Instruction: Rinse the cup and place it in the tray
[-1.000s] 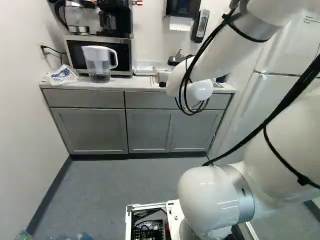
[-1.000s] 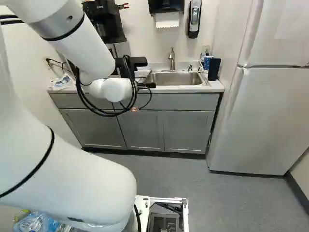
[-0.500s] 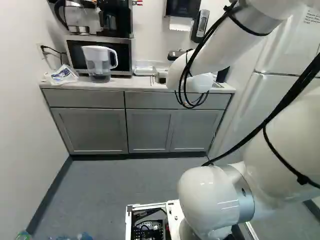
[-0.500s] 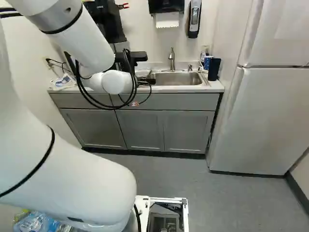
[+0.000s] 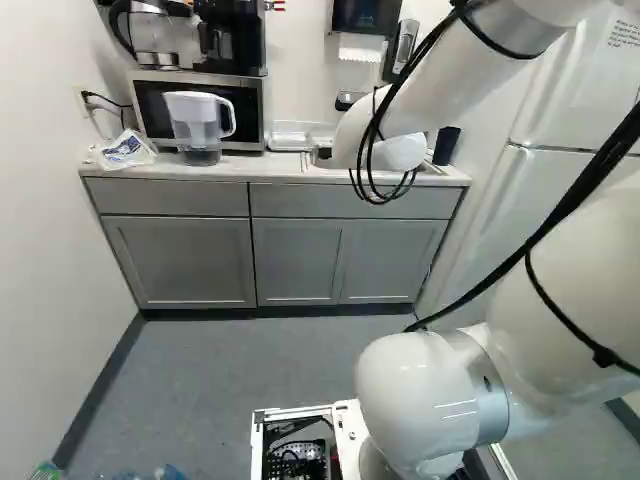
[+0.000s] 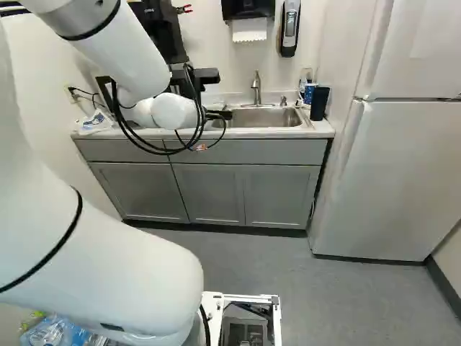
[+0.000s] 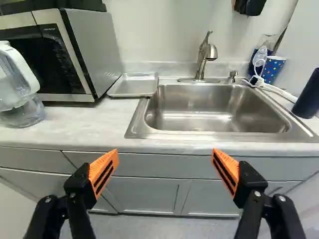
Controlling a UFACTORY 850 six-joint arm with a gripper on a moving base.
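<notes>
Showing blue print, a plastic bag lies on the counter in the base views only. Next, the pitcher stands before the microwave; the arm hides it from the right base view. The wrist view shows the metal tray lying between microwave and sink. The gripper has its 2 fingers spread wide, ahead of the counter's front. A blue dotted cup stands by the sink's far corner, near a dark cup. Small print marks the fridge in the left base view.
</notes>
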